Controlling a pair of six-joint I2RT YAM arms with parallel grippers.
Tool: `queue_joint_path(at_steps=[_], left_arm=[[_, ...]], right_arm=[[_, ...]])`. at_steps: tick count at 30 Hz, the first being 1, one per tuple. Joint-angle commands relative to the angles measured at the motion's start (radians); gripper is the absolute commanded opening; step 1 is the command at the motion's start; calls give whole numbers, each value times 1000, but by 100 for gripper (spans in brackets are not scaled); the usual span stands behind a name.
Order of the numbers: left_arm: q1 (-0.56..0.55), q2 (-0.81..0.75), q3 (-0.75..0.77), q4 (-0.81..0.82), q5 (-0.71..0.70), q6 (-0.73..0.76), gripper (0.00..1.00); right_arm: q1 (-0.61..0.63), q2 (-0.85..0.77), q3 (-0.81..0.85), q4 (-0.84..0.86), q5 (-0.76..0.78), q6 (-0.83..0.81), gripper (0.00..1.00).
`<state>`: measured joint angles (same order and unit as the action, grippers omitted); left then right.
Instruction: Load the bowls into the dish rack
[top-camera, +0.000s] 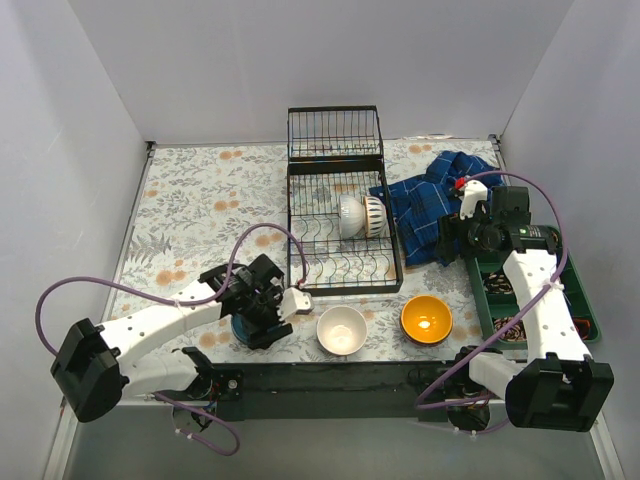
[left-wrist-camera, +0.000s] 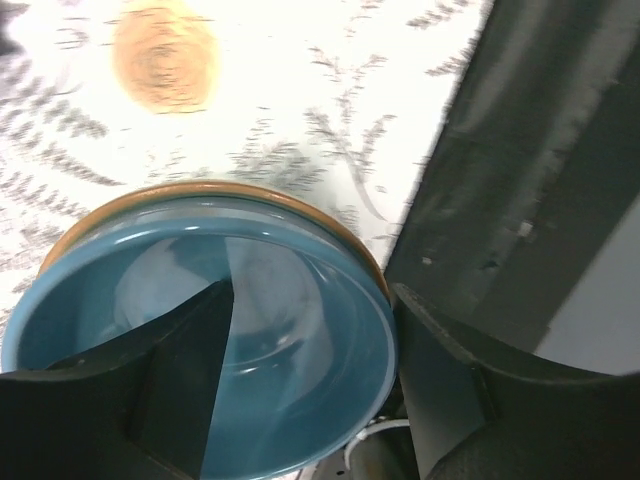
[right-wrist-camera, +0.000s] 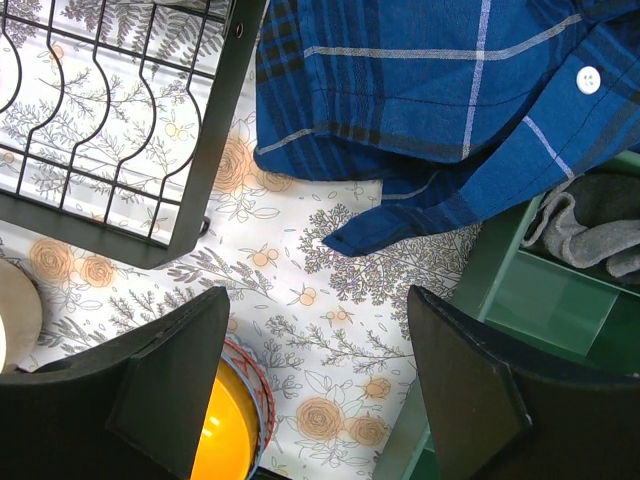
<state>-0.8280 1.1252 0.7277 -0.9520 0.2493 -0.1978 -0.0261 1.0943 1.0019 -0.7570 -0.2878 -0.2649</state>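
A blue bowl (top-camera: 243, 328) with an orange outside sits at the near left of the table. My left gripper (top-camera: 258, 318) is low over it. In the left wrist view the gripper (left-wrist-camera: 312, 300) is open and straddles the bowl's (left-wrist-camera: 120, 290) right rim, one finger inside and one outside. A white bowl (top-camera: 341, 330) and a yellow bowl (top-camera: 426, 319) stand in front of the black wire dish rack (top-camera: 345, 287). A white ribbed bowl (top-camera: 360, 216) lies on its side in the rack. My right gripper (top-camera: 455, 240) is open and empty, held above the table right of the rack (right-wrist-camera: 215, 140). The yellow bowl (right-wrist-camera: 225, 430) is below its left finger.
A blue plaid cloth (top-camera: 430, 200) lies right of the rack and drapes over the green compartment tray (top-camera: 578, 300) at the right edge. In the right wrist view the cloth (right-wrist-camera: 420, 90) overlaps the tray (right-wrist-camera: 540, 300), which holds a grey sock (right-wrist-camera: 590, 225). White walls enclose the table.
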Motion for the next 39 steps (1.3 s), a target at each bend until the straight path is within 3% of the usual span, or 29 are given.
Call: queue_joint_path(at_steps=[1,9,19,29,35,39], left_arm=[[62,16,-24,94,-134,26,59],[199,87,39,133,-120,84,53],[211,123,187,15,-21,43,32],[213,128,168,-13,34,15,32],[213,116,191,-34,47,-20,10],[211,102,220,-62,30,-71,0]], right_arm=[[-1,12,20,35,-11,6,80],[-1,21,34,31,-11,10,80],[-1,-2,4,35,-21,13,80],[-1,-20,-17,33,-21,13,80],[-1,-27,-28,39,-24,16,80],[-1,-28,-31,36,-24,19,80]])
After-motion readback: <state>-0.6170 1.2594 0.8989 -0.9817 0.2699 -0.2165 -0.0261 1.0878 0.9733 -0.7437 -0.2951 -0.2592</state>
